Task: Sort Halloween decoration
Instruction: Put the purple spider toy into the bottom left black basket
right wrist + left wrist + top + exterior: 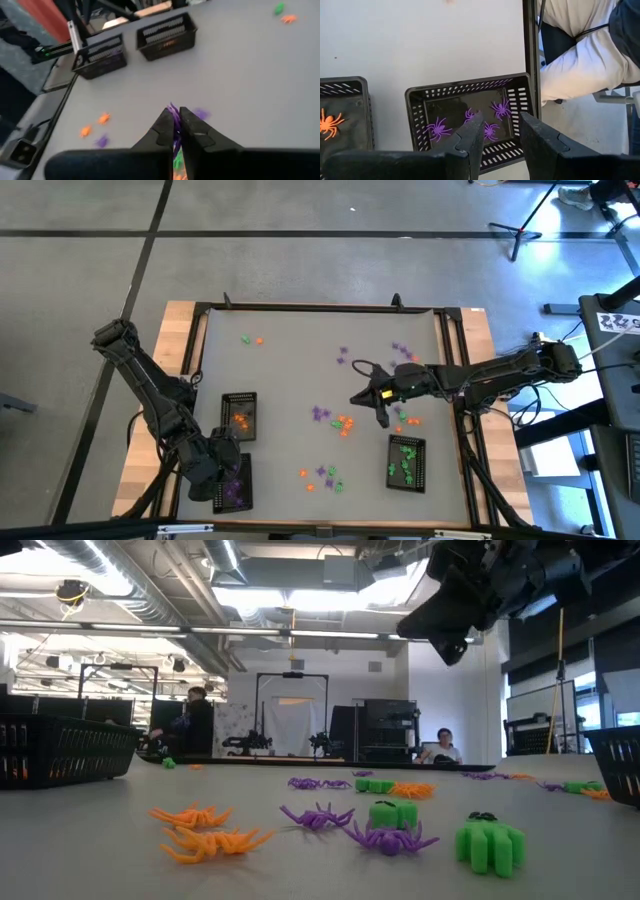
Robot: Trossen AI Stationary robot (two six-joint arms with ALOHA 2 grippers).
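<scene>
Trinkets lie scattered across the grey table (290, 370): you can see orange, purple and green Halloween decoration pieces (342, 424) clustered near the middle, more near the front edge, a few purple ones toward the far right, and a green and orange pair near the far left.

Your right gripper (176, 131) hangs above the middle-right of the table, raised off the surface. In the right wrist view its fingers are pressed together on a small purple spider (173, 114), which sticks out between the tips.

Your left gripper (501, 131) sits over the front-left tray (417, 115), the one that holds purple spiders (438, 129). Its two fingers stand apart with a clear gap and nothing between them.

You have three black mesh trays on the table. The orange tray (239, 416) is just behind the purple one on the left side, with orange pieces inside. The green tray (406, 462) sits at the front right and holds green pieces.

From the low view you see orange spiders (205, 830), purple ones and chunky green pieces (489, 843) resting on the tabletop close to the camera. Behind the table, two people (197, 722) sit in the room. In the left wrist view a person's white trousers show just past the table's edge.
</scene>
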